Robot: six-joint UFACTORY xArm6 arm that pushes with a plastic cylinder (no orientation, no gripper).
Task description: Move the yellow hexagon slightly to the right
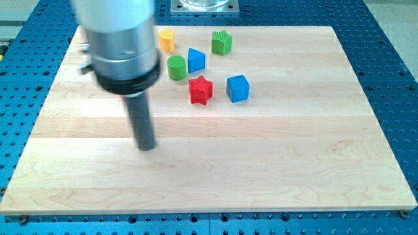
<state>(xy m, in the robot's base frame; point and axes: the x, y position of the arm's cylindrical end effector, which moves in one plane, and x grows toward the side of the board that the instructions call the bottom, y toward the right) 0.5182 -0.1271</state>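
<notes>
The yellow hexagon [168,39] sits near the view's top, left of centre, partly hidden by the arm's grey body. My tip [147,147] rests on the board well below and a little left of the hexagon, apart from every block. A green cylinder [176,67] stands just below the hexagon. A blue triangular block [196,60] is beside the cylinder on its right.
A green star-like block [222,42] sits at the top, right of the hexagon. A red star [200,90] and a blue cube [238,88] lie side by side below the cluster. The wooden board [294,163] lies on a blue perforated table.
</notes>
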